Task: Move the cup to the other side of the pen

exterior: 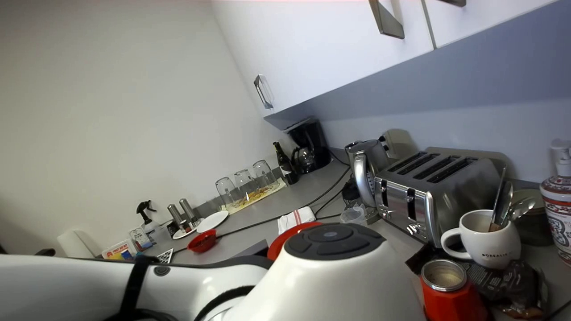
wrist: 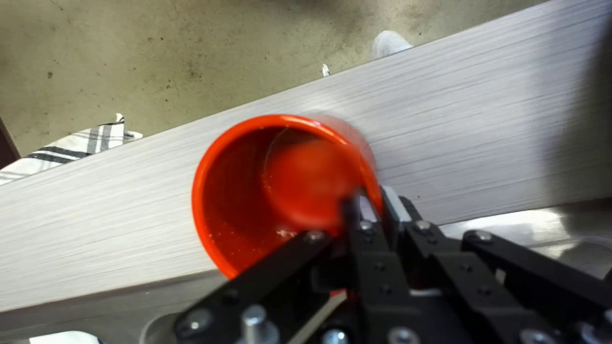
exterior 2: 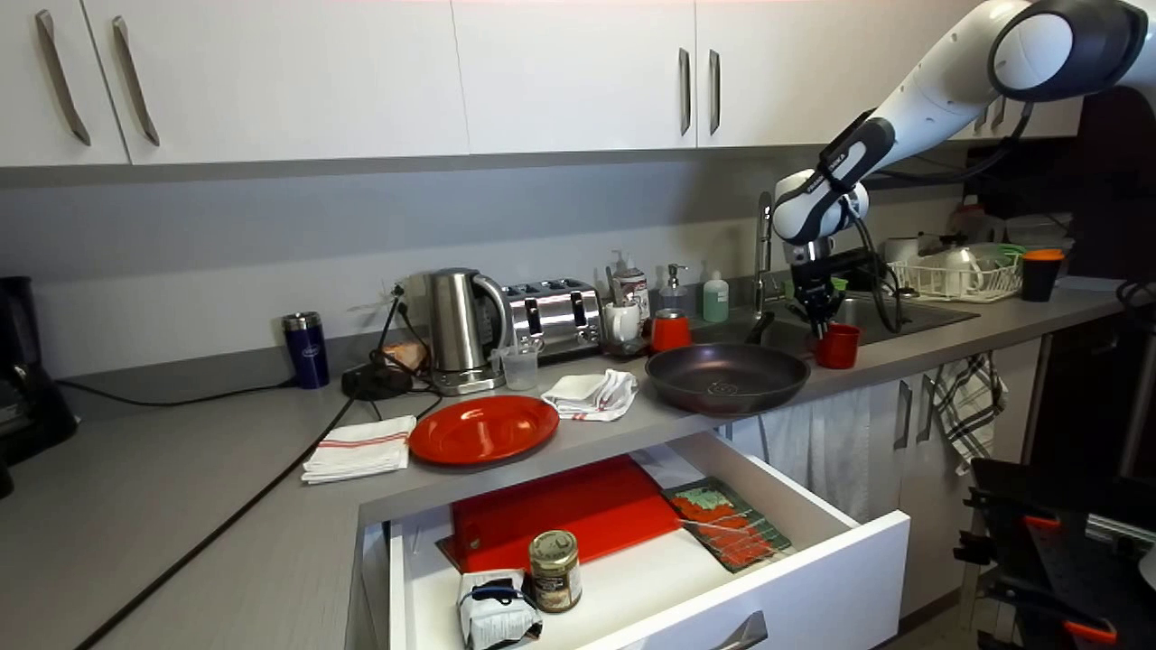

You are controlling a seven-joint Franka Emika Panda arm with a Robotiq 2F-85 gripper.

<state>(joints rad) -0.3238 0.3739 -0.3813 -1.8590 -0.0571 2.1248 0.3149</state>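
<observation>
Hand (wrist: 380, 205): clenched on the wall of the red cup (exterior 2: 840, 348), one finger inside, one outside. Cup: just right of the frying pan (exterior 2: 727, 379) (which I take the order to mean) as I face the pale cupboards (exterior 2: 578, 72). Whether its base touches the table (exterior 2: 135, 469) I cannot tell.

Risks, in my judgement: the one-sided pinch may let the cup swing or slip if carried fast; a low crossing may clip the pan's rim; a folded cloth (exterior 2: 589, 394), left of the pan, may tip the cup at landing. Below and left of the pan, an open drawer (exterior 2: 813, 578) could catch a drop.

Surface: grey, streaked; right of the pan, a narrow strip between sink (exterior 2: 944, 316) and front edge. Room: kitchen, toaster (exterior 2: 555, 320) behind and left of the pan.
</observation>
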